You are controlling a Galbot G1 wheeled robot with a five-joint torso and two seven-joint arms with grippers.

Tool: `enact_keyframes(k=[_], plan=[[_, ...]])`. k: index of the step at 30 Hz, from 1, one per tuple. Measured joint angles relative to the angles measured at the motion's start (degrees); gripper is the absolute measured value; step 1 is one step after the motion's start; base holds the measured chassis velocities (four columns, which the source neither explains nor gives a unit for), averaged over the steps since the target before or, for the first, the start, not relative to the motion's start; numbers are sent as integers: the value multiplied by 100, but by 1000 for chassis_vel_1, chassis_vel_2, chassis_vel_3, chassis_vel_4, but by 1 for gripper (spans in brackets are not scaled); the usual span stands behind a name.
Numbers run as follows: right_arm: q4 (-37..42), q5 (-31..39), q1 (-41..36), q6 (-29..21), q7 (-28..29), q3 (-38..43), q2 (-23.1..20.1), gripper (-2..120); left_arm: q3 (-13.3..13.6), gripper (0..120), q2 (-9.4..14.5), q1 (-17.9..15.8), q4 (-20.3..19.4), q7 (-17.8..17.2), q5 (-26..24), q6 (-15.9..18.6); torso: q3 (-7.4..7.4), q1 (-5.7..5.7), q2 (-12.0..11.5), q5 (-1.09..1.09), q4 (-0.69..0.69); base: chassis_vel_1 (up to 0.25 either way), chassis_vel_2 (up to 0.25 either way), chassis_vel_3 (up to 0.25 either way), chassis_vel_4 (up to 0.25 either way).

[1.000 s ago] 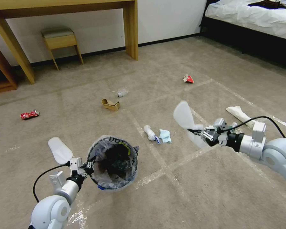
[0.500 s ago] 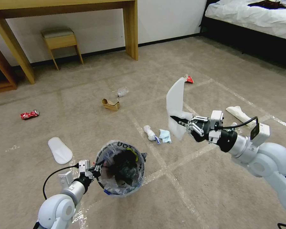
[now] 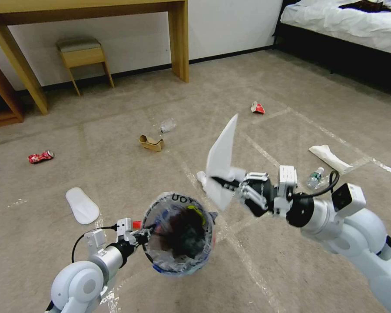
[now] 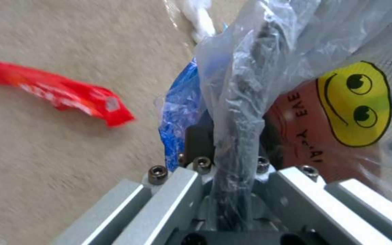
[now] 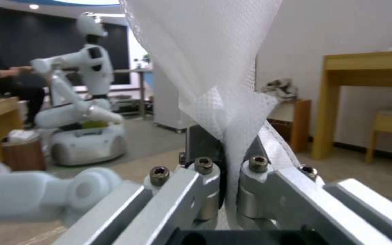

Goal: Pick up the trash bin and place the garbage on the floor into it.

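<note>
My left gripper (image 3: 144,234) is shut on the left rim of the trash bin (image 3: 179,237), held off the floor (image 3: 269,78); its clear bag holds dark litter. The left wrist view shows the gripper (image 4: 230,143) pinching the bagged rim (image 4: 237,102). My right gripper (image 3: 235,191) is shut on a white slipper (image 3: 221,161), which stands upright just right of and above the bin. Its white mesh (image 5: 214,51) fills the pinch in the right wrist view. On the carpet lie a second slipper (image 3: 81,205), red can (image 3: 40,156), cardboard scrap (image 3: 151,142), plastic wad (image 3: 167,126) and red wrapper (image 3: 257,108).
A folded white piece (image 3: 330,157) and a small bottle (image 3: 315,178) lie at the right. A wooden desk (image 3: 178,39) and stool (image 3: 82,54) stand by the far wall, a bed (image 3: 347,21) at the back right. Another robot (image 5: 82,102) sits across the room.
The right gripper has carried the slipper left and nearer, up beside the bin. The left arm has shifted the bin right and nearer.
</note>
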Motion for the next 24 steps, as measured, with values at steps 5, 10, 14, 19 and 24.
enact_keyframes(k=[5,10,14,19,24], plan=[[101,-125,50,39,-252,-221,-3,0,306,0,42,-32,-340,-478,-571,78,0,0,0,-1,0,0,0,0,0],[119,-287,74,98,-414,-366,-2,0,558,0,1,-158,-505,-813,-904,109,0,0,0,-1,0,0,0,0,0],[89,-442,81,131,-547,-426,41,0,738,0,-25,-244,-604,-1062,-1109,140,0,0,0,-1,0,0,0,0,0],[-3,-595,47,161,-637,-491,90,0,851,0,-39,-252,-710,-1264,-1311,151,0,0,0,-1,0,0,0,0,0],[-156,-853,44,199,-709,-658,197,0,928,0,-66,-206,-811,-1378,-1362,173,0,0,0,-1,0,0,0,0,0]])
